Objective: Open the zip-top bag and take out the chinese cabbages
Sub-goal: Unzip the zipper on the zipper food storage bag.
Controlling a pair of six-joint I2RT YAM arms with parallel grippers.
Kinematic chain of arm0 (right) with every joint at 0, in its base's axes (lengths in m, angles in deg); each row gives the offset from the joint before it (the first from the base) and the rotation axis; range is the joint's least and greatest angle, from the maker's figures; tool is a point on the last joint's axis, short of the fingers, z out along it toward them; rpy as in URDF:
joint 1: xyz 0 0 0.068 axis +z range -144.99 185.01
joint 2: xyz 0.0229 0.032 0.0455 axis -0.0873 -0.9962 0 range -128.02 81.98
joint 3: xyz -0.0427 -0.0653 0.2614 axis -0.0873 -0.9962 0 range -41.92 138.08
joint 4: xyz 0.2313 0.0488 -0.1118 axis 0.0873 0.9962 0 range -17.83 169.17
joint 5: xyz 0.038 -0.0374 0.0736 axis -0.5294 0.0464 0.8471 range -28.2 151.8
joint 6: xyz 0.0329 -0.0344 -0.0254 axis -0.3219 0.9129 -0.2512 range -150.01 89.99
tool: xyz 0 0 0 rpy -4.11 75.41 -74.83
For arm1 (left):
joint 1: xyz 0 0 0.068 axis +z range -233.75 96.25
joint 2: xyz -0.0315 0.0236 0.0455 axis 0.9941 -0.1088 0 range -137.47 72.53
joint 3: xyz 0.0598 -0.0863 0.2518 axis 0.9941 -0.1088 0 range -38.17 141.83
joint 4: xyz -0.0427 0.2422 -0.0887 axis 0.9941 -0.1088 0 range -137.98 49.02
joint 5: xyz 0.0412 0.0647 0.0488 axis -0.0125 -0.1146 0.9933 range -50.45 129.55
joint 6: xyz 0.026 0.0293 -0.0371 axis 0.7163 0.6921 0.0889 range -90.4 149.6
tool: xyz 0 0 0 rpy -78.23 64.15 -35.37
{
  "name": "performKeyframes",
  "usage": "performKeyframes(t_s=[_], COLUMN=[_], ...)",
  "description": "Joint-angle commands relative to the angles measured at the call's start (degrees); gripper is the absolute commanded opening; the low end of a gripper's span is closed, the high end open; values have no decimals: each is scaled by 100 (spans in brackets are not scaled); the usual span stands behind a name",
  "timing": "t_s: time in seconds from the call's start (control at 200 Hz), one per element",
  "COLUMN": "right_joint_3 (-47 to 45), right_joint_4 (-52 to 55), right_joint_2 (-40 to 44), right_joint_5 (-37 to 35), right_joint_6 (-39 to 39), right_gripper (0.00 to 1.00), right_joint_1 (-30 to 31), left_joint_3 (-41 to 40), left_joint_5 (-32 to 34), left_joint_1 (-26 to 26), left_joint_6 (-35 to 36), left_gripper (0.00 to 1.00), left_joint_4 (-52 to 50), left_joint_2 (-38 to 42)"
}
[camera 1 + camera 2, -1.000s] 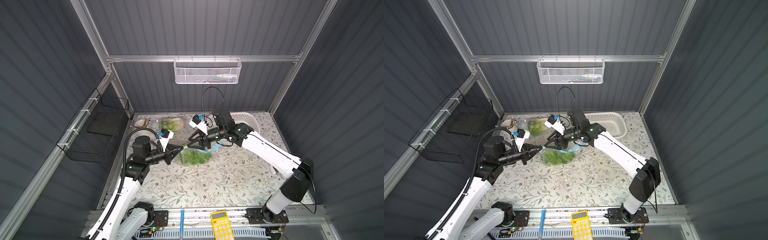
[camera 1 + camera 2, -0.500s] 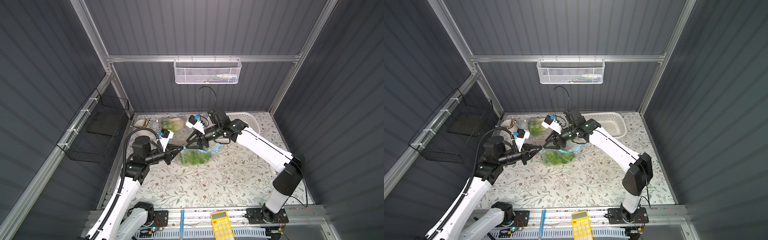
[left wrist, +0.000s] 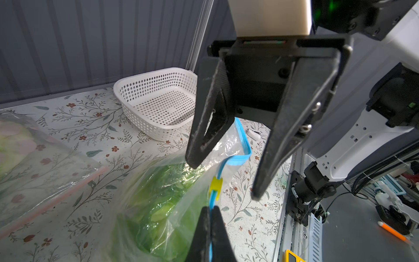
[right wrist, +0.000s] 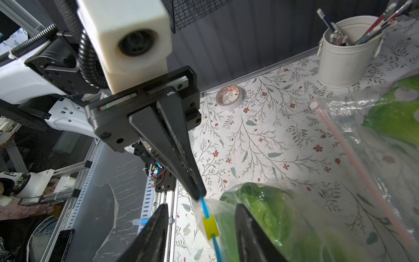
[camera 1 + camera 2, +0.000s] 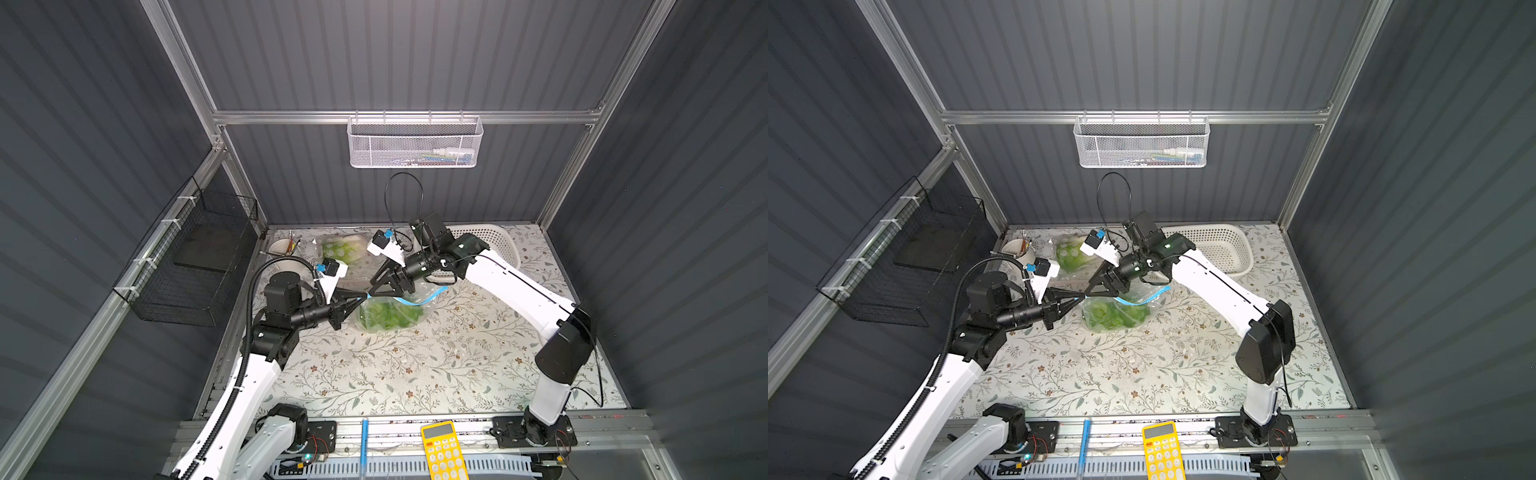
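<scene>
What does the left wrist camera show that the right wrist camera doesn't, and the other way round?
Only the left wrist view shows the white basket. Only the right wrist view shows the pen cup and the tape roll. Both show the left gripper shut on the blue zip strip, the right gripper open by the yellow slider, and the chinese cabbages inside the zip-top bag.

Limits of view, this moment
You cannot count the chinese cabbages (image 3: 158, 204) through the crinkled zip-top bag (image 3: 226, 149). The second bag (image 3: 45, 158) is blurred and cut by the frame edge. Items in the wall basket (image 5: 415, 141) are too small to name. The right gripper (image 4: 200, 205) runs off its wrist view's edge.
</scene>
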Motion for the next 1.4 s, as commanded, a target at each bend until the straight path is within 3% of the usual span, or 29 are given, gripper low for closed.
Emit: performKeyframes(t_s=[0.0, 0.46, 0.62, 0.99, 1.171, 1.326, 1.396], right_joint_3=[195, 165, 168, 133, 133, 103, 66], right_joint_4=[206, 323, 304, 352, 340, 310, 277], right_joint_2=[-72, -156, -171, -208, -190, -191, -160], right_joint_5=[118, 185, 215, 189, 175, 172, 144], right_joint_6=[89, 84, 66, 53, 46, 38, 34], right_gripper=[48, 36, 27, 28, 20, 2, 0], right_joint_1=[-18, -10, -10, -7, -9, -14, -10], left_joint_3=[-48, -37, -36, -41, -40, -38, -38], left_joint_5=[-128, -65, -41, -26, -27, -6, 46], left_joint_1=[-46, -46, -46, -46, -46, -46, -46], left_joint_6=[-3, 17, 15, 19, 17, 16, -6], left_gripper=[0, 0, 0, 0, 0, 0, 0], left_joint_4=[130, 100, 106, 102, 107, 101, 108], left_joint_2=[34, 75, 73, 95, 76, 84, 91])
